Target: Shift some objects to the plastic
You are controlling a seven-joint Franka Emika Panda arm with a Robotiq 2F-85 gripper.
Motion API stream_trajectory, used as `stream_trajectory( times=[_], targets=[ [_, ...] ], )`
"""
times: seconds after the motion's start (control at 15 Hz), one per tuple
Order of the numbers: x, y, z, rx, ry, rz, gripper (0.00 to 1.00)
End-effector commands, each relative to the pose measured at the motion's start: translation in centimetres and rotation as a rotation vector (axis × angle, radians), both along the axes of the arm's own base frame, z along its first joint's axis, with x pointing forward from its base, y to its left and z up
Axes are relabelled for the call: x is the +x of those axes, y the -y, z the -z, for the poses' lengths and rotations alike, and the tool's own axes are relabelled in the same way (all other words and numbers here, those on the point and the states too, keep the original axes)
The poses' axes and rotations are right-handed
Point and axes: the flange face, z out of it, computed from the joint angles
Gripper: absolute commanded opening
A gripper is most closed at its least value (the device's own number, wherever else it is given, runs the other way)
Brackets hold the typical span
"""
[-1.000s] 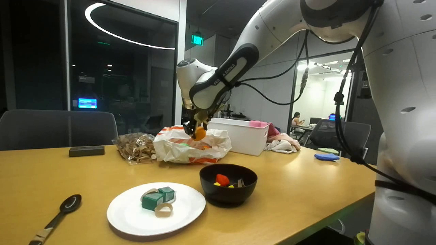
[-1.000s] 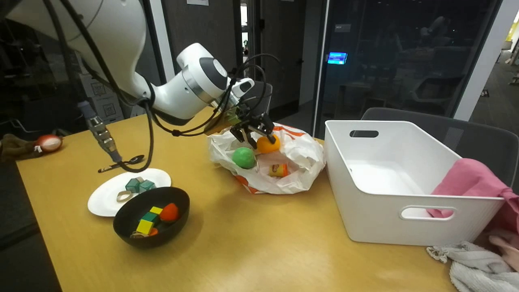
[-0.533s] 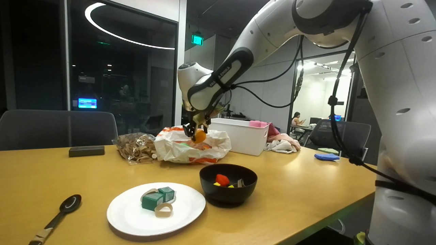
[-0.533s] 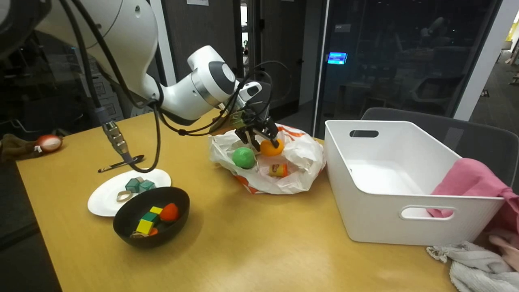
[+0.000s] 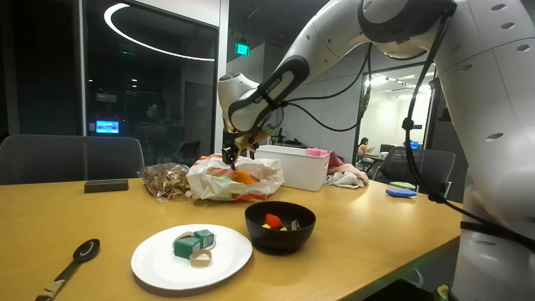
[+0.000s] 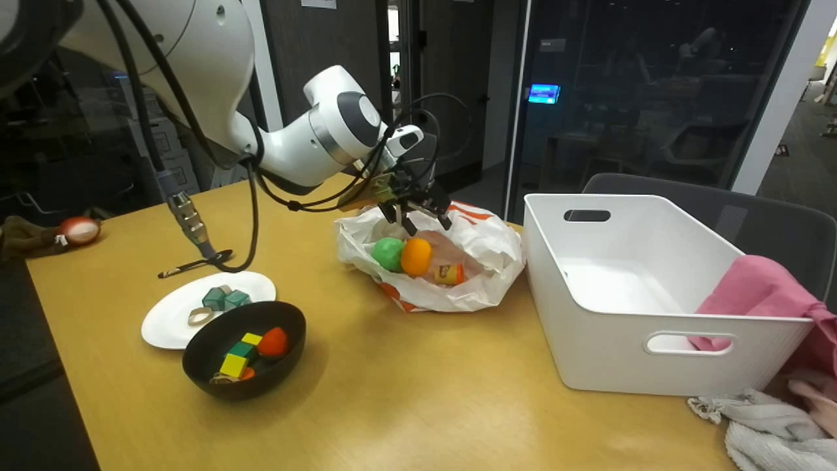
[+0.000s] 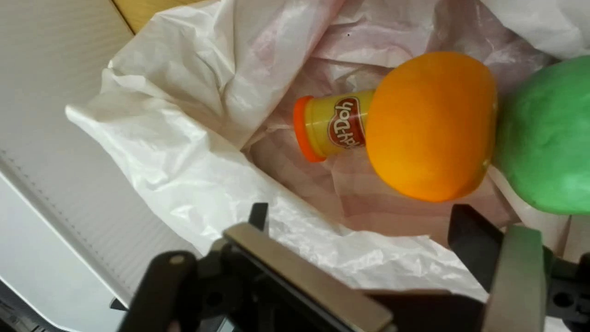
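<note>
My gripper (image 7: 358, 212) is spread wide, gripping nothing, low in the wrist view. From upper centre to right edge, the Play-Doh tub (image 7: 336, 127), orange ball (image 7: 431, 127) and green ball (image 7: 548, 138) lie within the rim of the plastic bag (image 7: 184, 159); the white box (image 7: 41, 101) stands close, left. In an exterior view, I have open tabletop (image 6: 418, 392) across bottom centre.

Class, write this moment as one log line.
hand: open, over plastic bag; held: nothing; bagged: orange fruit-like item, green fruit-like item, Play-Doh tub
</note>
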Motion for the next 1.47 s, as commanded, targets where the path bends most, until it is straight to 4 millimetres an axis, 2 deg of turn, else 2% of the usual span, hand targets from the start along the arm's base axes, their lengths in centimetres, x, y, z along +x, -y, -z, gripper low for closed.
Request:
stream_trajectory(
  times=[0.0, 0.33, 0.6, 0.93, 1.13, 1.2, 1.4],
  targets=[
    [0.3, -1.2, -2.2, 0.029, 0.012, 0.012, 1.00],
    [-1.2, -4.7, -5.5, 0.088, 0.004, 0.006, 1.00],
    [-3.7, -7.2, -7.7, 0.105, -0.089, 0.042, 1.00],
    [-6.7, -9.2, -10.3, 0.141, -0.124, 0.052, 1.00],
    [-8.3, -10.3, -10.9, 0.199, -0.114, 0.038, 1.00],
    [-6.5, -9.9, -9.9, 0.160, -0.118, 0.059, 1.00],
    [-6.8, -10.1, -9.7, 0.163, -0.123, 0.059, 1.00]
  ],
)
